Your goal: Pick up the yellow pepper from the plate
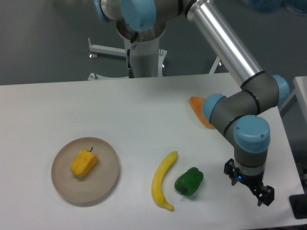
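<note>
The yellow pepper (84,163) is a small blocky yellow-orange piece with a short dark stem, lying on the round beige plate (106,179) at the front left of the white table. My gripper (248,185) hangs at the front right, far from the plate and to the right of the green pepper. Its black fingers (265,196) stand apart with nothing between them. It is open and touches no object.
A long curved yellow banana (162,181) and a green pepper (189,181) lie between the plate and the gripper. An orange wedge-shaped item (197,107) sits at the back right, partly hidden by the arm's elbow (240,108). The table's right edge is close to the gripper.
</note>
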Motion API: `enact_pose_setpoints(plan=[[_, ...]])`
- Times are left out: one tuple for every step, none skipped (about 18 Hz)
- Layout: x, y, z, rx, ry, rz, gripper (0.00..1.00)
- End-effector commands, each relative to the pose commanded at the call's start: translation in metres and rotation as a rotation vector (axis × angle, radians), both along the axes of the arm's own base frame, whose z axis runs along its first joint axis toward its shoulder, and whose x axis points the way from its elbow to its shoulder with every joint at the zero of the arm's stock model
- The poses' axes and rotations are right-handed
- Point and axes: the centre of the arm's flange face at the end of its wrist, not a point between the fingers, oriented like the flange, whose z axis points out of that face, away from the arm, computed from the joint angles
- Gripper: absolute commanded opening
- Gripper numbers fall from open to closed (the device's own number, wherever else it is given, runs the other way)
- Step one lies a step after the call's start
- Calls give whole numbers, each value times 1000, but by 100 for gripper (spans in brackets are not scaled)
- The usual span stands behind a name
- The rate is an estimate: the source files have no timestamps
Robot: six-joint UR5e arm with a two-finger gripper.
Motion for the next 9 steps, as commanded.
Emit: enact_pose_setpoints(plan=[[2, 1, -1, -2, 0, -1, 100], [6, 3, 0, -2, 0, -6, 100], [7, 3, 2, -1, 2, -5, 100], [10, 4, 1, -5, -1, -5, 100], [15, 4, 2, -4, -5, 1, 100], [24, 8, 4, 0, -7, 4, 100], [32, 10, 5, 1, -14, 14, 100], [41, 12, 9, 9, -18, 31, 100], [53, 16, 15, 17, -21, 44, 100]])
